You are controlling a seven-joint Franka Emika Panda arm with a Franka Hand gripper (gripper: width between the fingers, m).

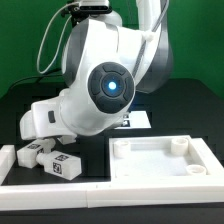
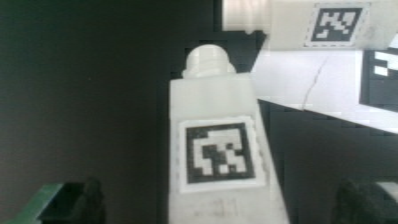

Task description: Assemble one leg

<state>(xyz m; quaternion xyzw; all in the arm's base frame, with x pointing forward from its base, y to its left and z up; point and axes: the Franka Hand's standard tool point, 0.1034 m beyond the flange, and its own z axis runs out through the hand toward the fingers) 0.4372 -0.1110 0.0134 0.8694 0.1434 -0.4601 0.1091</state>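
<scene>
In the wrist view a leg (image 2: 217,130), a white block with a rounded peg at its far end and a black-and-white tag on top, lies on the dark table between my fingers. My gripper (image 2: 217,208) is open. Its dark fingertips (image 2: 63,205) stand wide apart on either side of the leg, with a gap on both sides. In the exterior view two tagged legs (image 1: 62,165) lie at the exterior view's lower left, below the white hand (image 1: 40,118). The arm's bulk hides the fingers there.
The wide white tray-like panel (image 1: 160,158) lies at the exterior view's lower right. A white L-shaped wall (image 1: 60,190) runs along the front and left. The marker board (image 1: 138,120) lies behind the arm. More tagged white pieces (image 2: 334,25) show past the leg.
</scene>
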